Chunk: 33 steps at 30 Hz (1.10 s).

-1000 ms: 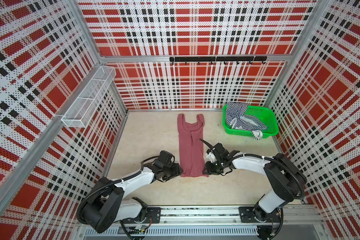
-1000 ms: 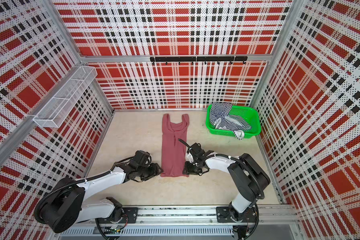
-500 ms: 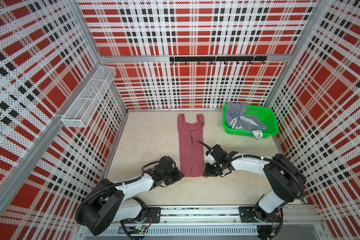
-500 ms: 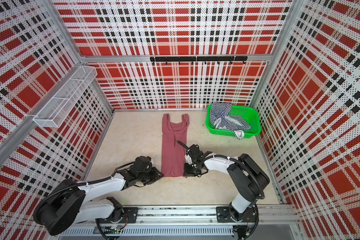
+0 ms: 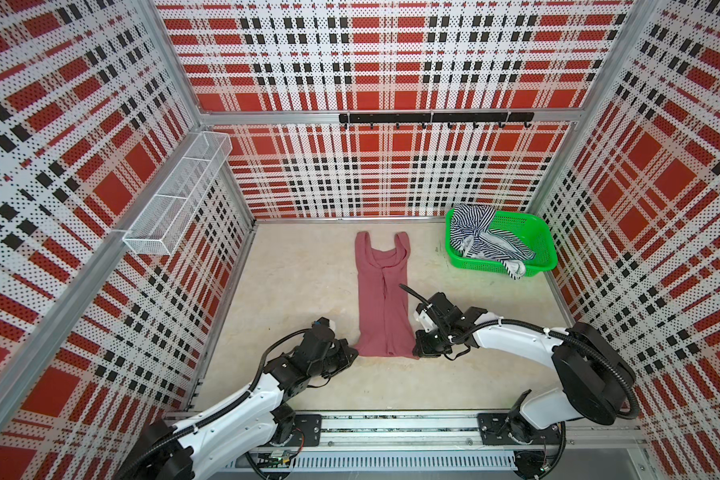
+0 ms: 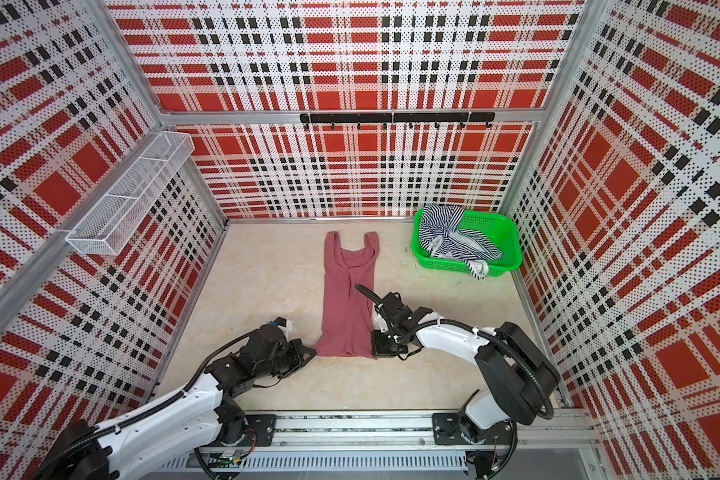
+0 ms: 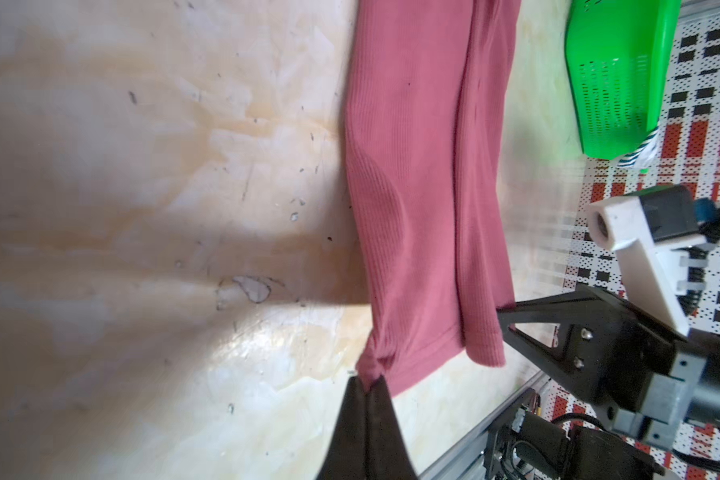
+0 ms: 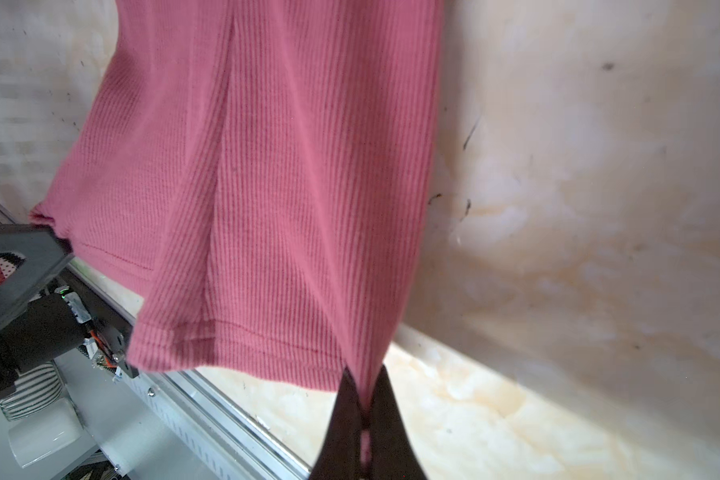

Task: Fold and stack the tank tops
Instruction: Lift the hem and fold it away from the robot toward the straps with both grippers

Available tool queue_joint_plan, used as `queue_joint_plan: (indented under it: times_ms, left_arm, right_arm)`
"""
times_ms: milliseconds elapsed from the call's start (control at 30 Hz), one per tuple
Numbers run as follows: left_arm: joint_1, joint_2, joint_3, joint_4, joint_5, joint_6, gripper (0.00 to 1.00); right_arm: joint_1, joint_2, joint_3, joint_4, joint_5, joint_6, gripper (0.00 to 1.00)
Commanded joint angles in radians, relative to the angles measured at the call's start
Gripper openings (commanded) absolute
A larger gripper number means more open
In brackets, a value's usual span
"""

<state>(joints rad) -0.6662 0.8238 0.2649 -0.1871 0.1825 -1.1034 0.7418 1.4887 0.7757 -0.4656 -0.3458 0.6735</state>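
The rose tank top point(image 5: 385, 299) lay flat at the centre of both top views, narrowed into a long strip with its side panels lapped over the middle. Its long axis ran vertically in the frame: straps pointed toward the upper edge and the back wall, and the hem pointed toward the lower edge.

The left gripper point(image 5: 354, 353) met the lower-left hem corner. The left wrist view showed its fingers point(image 7: 364, 415) pressed together, with a bunched corner of fabric pinched between them. The right gripper point(image 5: 417, 352) met the lower-right hem corner. The right wrist view showed its fingers point(image 8: 350, 415) likewise clamped on the hem edge.

The striped tank top point(image 5: 481, 237) lay crumpled in the green basket point(image 5: 543, 245) at the right of centre, with one end hanging over the basket's front rim.

The tabletop point(image 5: 300, 282) was a pale, scuffed beige. Perforated red, black and white plaid walls point(image 5: 391, 62) enclosed it. A white wire shelf point(image 5: 175, 195) hung at the upper left, and a black hook rail point(image 5: 433, 118) crossed the back wall.
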Motion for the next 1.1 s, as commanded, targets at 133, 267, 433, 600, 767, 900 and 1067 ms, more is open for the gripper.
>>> queue_joint_plan:
  times_ms: [133,267,433,600,767,900,1067]
  left_arm:
    - [-0.033,-0.009,0.075,-0.089,-0.081,-0.021,0.00]
    - [-0.031,0.027,0.159,-0.102,-0.116,0.021,0.00]
    - [0.045,0.099,0.256,-0.094,-0.136,0.124,0.00]
    - [0.179,0.230,0.333,-0.015,-0.080,0.278,0.00]
    - [0.254,0.377,0.424,-0.013,-0.044,0.422,0.00]
    - [0.310,0.477,0.468,0.057,-0.005,0.474,0.00]
    - [0.348,0.636,0.591,0.105,0.029,0.536,0.00]
  right_arm:
    - [0.011,-0.045,0.096,-0.120,0.028,-0.053,0.00]
    - [0.011,-0.020,0.213,-0.231,0.081,-0.139,0.00]
    - [0.011,0.074,0.375,-0.320,0.241,-0.298,0.00]
    - [-0.004,0.219,0.534,-0.334,0.337,-0.416,0.00]
    - [-0.041,0.326,0.633,-0.320,0.347,-0.473,0.00]
    - [-0.071,0.379,0.688,-0.269,0.344,-0.509,0.00]
    - [-0.116,0.482,0.821,-0.292,0.325,-0.532,0.00]
